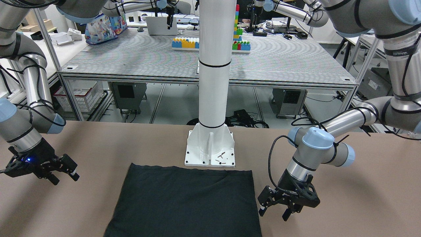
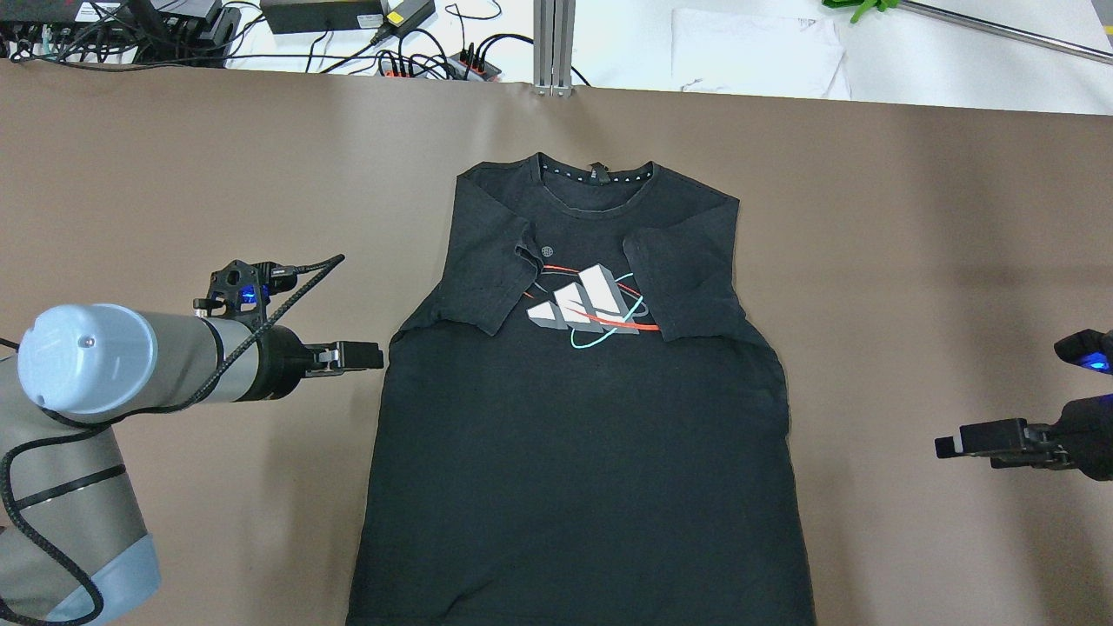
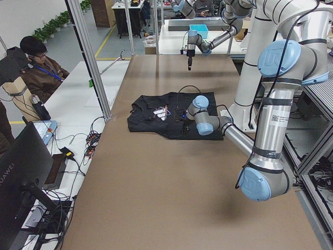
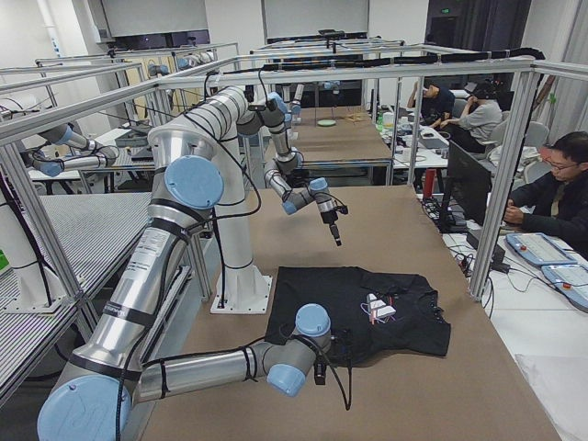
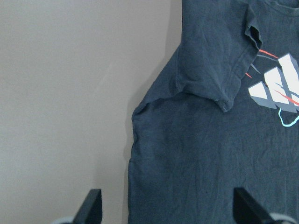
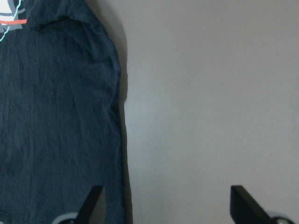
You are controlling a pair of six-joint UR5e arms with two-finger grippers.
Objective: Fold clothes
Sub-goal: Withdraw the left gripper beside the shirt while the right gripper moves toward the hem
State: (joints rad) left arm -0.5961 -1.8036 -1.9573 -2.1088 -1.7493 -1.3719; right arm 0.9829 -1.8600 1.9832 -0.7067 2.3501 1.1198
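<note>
A white pillar stands on its base plate at the robot's edge of the brown table, with a few small dark bits lying on the plate. Past the table's far edge lie cables and power strips, an aluminium post and a white sheet. A second table with coloured blocks stands behind the robot, and seated people show in the side views. The black T-shirt lies flat in the middle of the table, print up and collar towards the far edge. Both short sleeves are folded in over the chest, and the wavy hem runs just beside the base plate. The left gripper is raised beside the shirt's left edge below the folded sleeve, its jaws spread wide. In its wrist view one finger is over bare table and the other over fabric; it does not touch the cloth. The right gripper, also spread wide, is well apart from the shirt's right edge, with bare table between them.
</note>
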